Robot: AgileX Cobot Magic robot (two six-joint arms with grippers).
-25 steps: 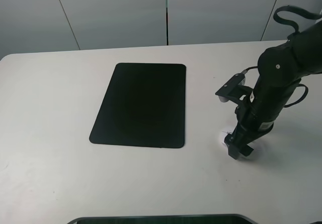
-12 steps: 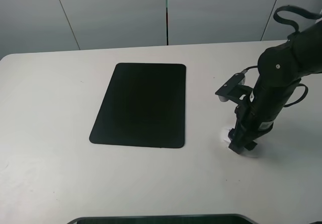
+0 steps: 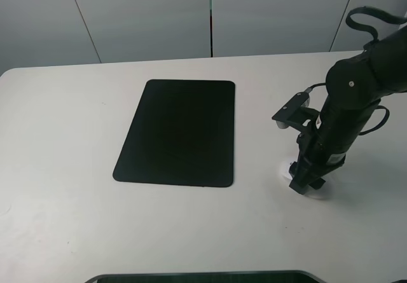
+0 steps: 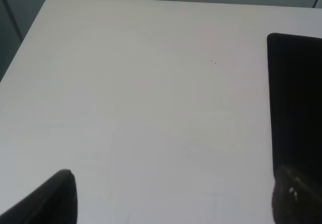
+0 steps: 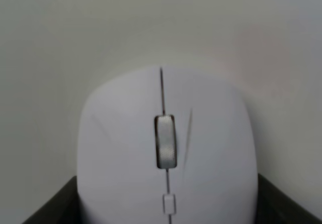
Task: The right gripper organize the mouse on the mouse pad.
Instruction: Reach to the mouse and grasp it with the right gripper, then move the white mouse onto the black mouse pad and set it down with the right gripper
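The white mouse [image 3: 284, 168] lies on the white table to the right of the black mouse pad [image 3: 178, 133], mostly hidden under my right gripper [image 3: 305, 184]. In the right wrist view the mouse [image 5: 166, 148] fills the frame with its grey scroll wheel in the middle. The right gripper [image 5: 168, 209] straddles it, and its dark fingers [image 5: 50, 206] press against both sides of the mouse. The mouse rests on the table. My left gripper [image 4: 176, 199] is open and empty above bare table, with the pad's edge [image 4: 297, 108] beside it.
The white table [image 3: 63, 168] carries only the pad and the mouse. A dark curved edge [image 3: 203, 275] shows at the table's front. Grey wall panels stand behind the far edge. The right arm's cables loop at the far right.
The right gripper has stayed in place and closed its fingers on the mouse; more white now shows on both sides of it. The pad has not moved.
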